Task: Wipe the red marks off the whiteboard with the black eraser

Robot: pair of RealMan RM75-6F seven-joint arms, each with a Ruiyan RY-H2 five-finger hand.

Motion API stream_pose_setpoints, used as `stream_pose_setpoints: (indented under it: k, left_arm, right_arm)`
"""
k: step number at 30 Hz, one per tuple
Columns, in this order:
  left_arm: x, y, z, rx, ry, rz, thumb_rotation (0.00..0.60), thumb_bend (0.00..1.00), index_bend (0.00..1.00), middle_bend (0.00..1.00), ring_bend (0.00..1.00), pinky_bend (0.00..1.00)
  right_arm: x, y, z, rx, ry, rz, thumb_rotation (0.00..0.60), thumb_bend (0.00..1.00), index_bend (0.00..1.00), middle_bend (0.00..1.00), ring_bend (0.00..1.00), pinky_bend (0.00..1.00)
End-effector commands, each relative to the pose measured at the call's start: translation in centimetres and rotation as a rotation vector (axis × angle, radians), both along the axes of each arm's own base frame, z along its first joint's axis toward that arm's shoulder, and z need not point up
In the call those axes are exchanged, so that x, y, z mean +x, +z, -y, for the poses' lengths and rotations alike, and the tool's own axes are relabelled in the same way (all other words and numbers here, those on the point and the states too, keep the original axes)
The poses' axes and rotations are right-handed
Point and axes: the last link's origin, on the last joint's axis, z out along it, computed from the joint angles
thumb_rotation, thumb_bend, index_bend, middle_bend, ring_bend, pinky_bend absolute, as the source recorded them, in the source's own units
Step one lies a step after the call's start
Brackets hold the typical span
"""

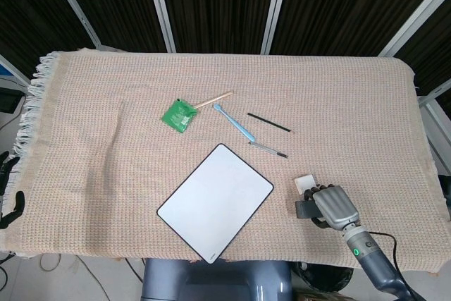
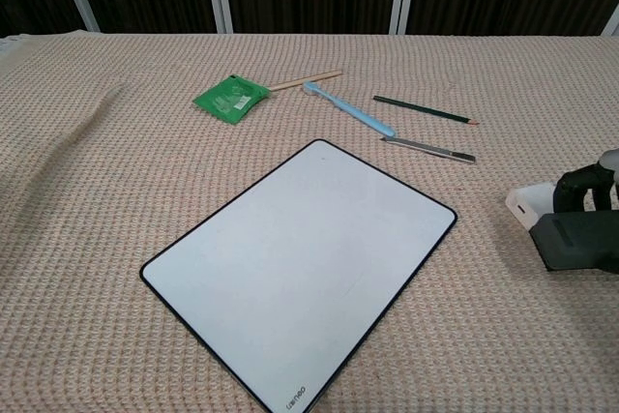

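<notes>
Whiteboard (image 1: 215, 202) looked clean, no red marks visible. Right robot hand (image 1: 332, 206) grasped the eraser (image 1: 306, 209) beside a white block (image 1: 305, 182), right of the board. Setting it down seemed next.

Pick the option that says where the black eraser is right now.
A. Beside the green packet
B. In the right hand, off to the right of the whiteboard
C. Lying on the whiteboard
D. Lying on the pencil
B: the right hand holds the black eraser over the cloth beside the small white block, clear of the whiteboard.
</notes>
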Motion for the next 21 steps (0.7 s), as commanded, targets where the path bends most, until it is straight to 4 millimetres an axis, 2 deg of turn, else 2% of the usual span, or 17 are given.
stream_pose_setpoints:
  k: [1,3,7,9,12,14,15,18,21]
  left_arm:
    - [0.0,0.0,0.0,0.000,0.000,0.000,0.600,0.53,0.09,0.01,0.00,0.00]
    - [0.0,0.0,0.0,0.001,0.000,0.001,0.600,0.52,0.09,0.01,0.00,0.00]
    - [0.0,0.1,0.0,0.002,0.002,0.001,0.600,0.53,0.09,0.01,0.00,0.00]
    - [0.0,0.1,-0.1,0.002,0.001,0.001,0.600,0.53,0.09,0.01,0.00,0.00]
    - [0.0,0.1,-0.1,0.002,0.000,0.004,0.600,0.53,0.09,0.01,0.00,0.00]
    - [0.0,0.1,-0.1,0.003,0.001,0.003,0.600,0.53,0.09,0.01,0.00,0.00]
    - [-0.1,0.1,-0.1,0.002,0.002,0.002,0.600,0.53,0.09,0.01,0.00,0.00]
    - [-0.1,0.1,-0.1,0.001,0.003,0.001,0.600,0.53,0.09,0.01,0.00,0.00]
    - [-0.1,0.1,-0.1,-0.001,0.003,0.001,0.600,0.53,0.09,0.01,0.00,0.00]
  right_arm:
    - [-0.1,-0.8,-0.3,0.020,0.004,-0.002,0.600,0.41,0.57,0.45,0.43,0.43]
    - [-0.1,-1.3,-0.4,0.032,0.006,-0.005,0.600,0.39,0.57,0.43,0.42,0.42]
    - [0.1,-2.0,-0.4,0.039,0.010,-0.002,0.600,0.28,0.53,0.38,0.36,0.37]
    - [0.2,-2.2,-0.4,0.033,0.006,0.006,0.600,0.23,0.46,0.36,0.32,0.34]
    - [0.1,-2.2,-0.4,0.034,-0.001,0.001,0.600,0.15,0.29,0.29,0.25,0.32]
    - [0.0,-2.0,-0.6,0.045,-0.007,-0.015,0.600,0.10,0.20,0.22,0.19,0.32]
    - [0.0,-1.8,-0.6,0.046,-0.008,-0.021,0.600,0.09,0.18,0.20,0.17,0.32]
    - [0.3,-0.9,-0.7,0.017,-0.015,-0.012,0.600,0.08,0.16,0.18,0.14,0.31]
    - [0.5,0.6,-0.7,-0.022,-0.021,-0.001,0.600,0.08,0.16,0.16,0.13,0.27]
